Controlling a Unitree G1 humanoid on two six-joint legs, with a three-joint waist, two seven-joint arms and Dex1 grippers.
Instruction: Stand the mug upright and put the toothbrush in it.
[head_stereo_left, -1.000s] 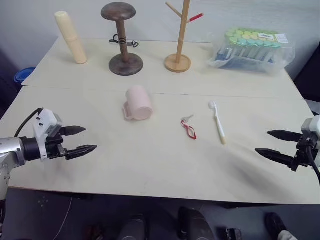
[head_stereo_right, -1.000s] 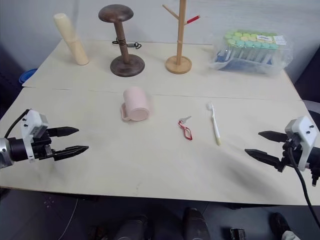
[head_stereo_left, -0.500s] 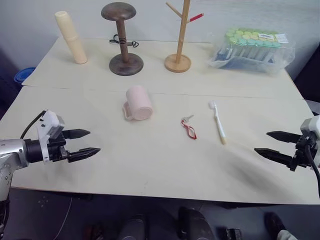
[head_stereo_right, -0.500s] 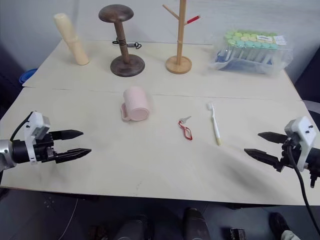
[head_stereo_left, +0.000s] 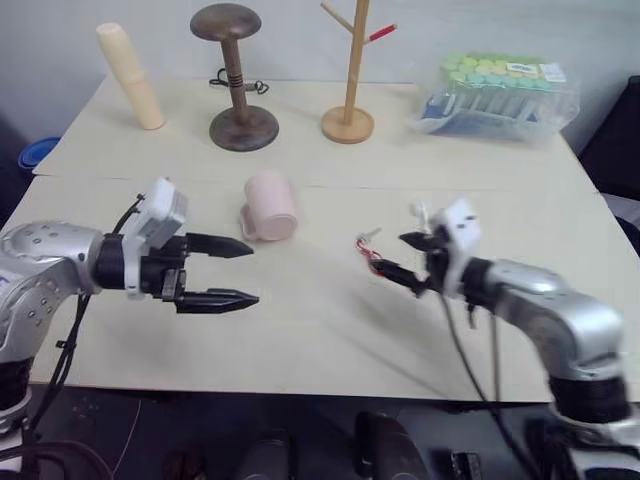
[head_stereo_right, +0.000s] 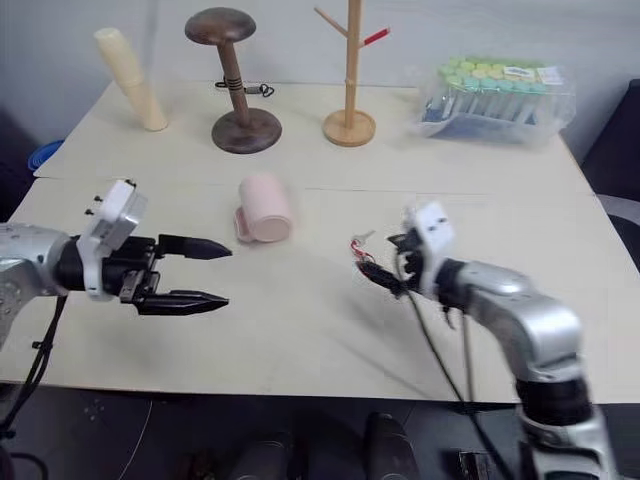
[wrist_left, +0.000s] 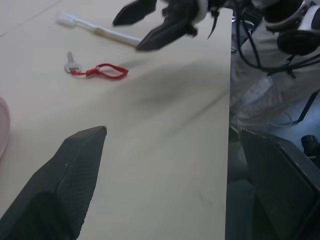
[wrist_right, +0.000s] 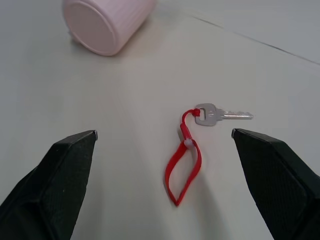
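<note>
Pink mug (head_stereo_left: 271, 205) lies on its side mid-desk, unrighted; the toothbrush (wrist_left: 97, 31) lies flat to its right, beyond the red-looped key (wrist_right: 192, 142), so both steps remain. Left gripper (head_stereo_left: 222, 272) hovers near-left of the mug, jaws spread and empty; right gripper (head_stereo_left: 402, 257) hangs over the key, likewise wide and empty. Bare desk (head_stereo_left: 300, 340) gives ample room nearby; stands and boxes sit far back.

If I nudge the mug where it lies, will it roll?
Probably: the mug lies on its round side, so it may roll. Its handle rests near the table and might check that. It looks rigid, not floppy.
</note>
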